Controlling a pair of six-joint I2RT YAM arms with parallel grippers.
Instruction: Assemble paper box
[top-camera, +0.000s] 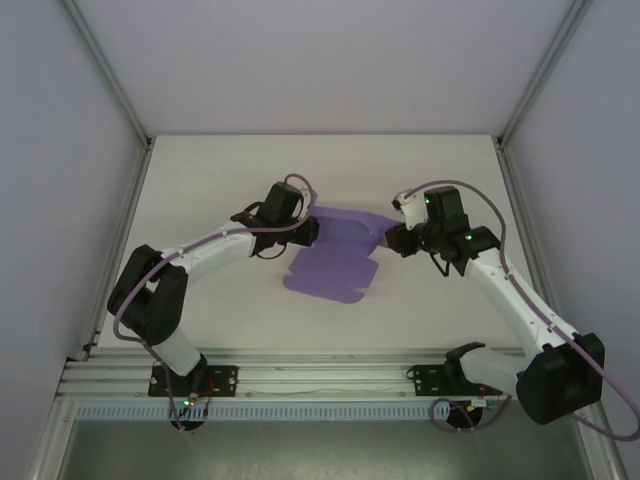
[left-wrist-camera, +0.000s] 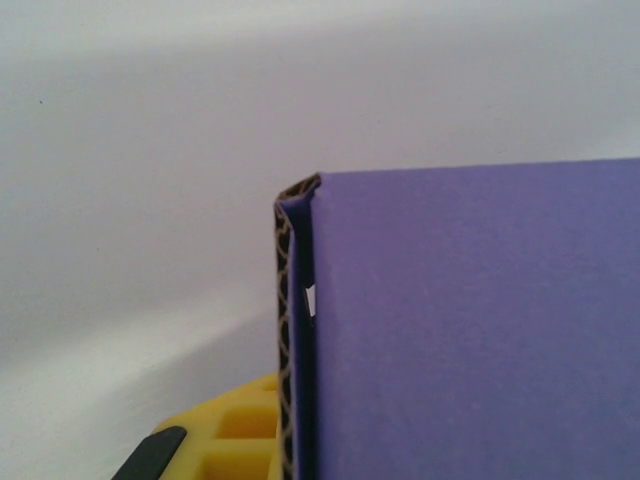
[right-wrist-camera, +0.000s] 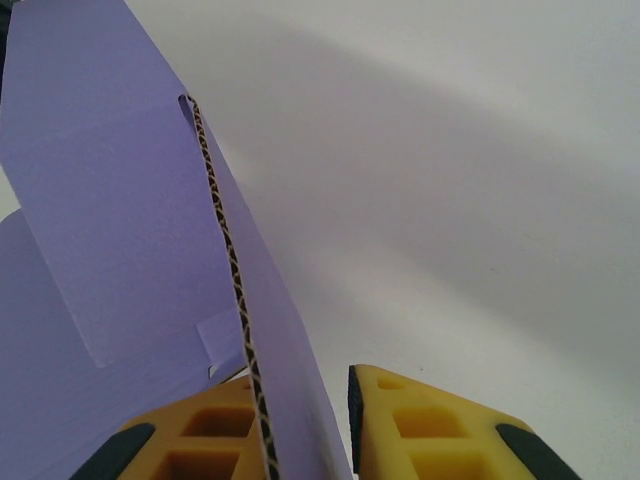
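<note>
Side-folding stage: left gripper (top-camera: 311, 231) clamps the paper box (top-camera: 335, 262) at 10 o'clock, right gripper (right-wrist-camera: 300, 385) straddles its 2 o'clock flap, grip unclear, and next I'd crease it upright.

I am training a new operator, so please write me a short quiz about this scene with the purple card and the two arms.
1. True or false: the purple card is already a closed box.
2. The fingers of the right gripper are: A yellow, B red, C green.
3. What stands between the right gripper's fingers?
Key: 1 false, part of it lies flat on the table; 2 A; 3 an edge of the purple card.
</note>
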